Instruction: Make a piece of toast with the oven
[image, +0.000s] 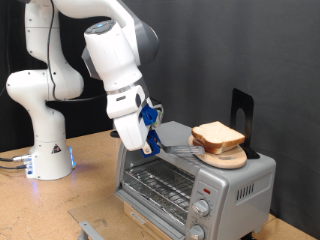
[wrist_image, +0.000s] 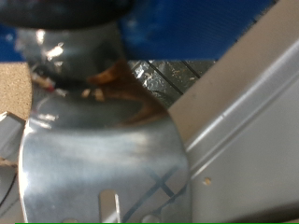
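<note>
The gripper (image: 148, 128) holds a metal spatula (image: 176, 150), its fingers closed on the handle. The blade reaches toward the two slices of bread (image: 217, 135), which sit on a wooden plate (image: 222, 158) on top of the oven (image: 190, 182). A hard push could knock the bread off.

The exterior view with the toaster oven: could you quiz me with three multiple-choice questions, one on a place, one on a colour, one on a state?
1. Where are the bread slices?
A. inside the oven
B. on a wooden plate on top of the oven
C. on the table

2. What colour are the fingers?
A. red
B. blue
C. yellow

3. What do the fingers hold?
A. nothing
B. a bread slice
C. a metal spatula

Answers: B, the plate rests on the oven's top; B, they show blue below the white arm; C, its blade reaches from them towards the bread.
</note>
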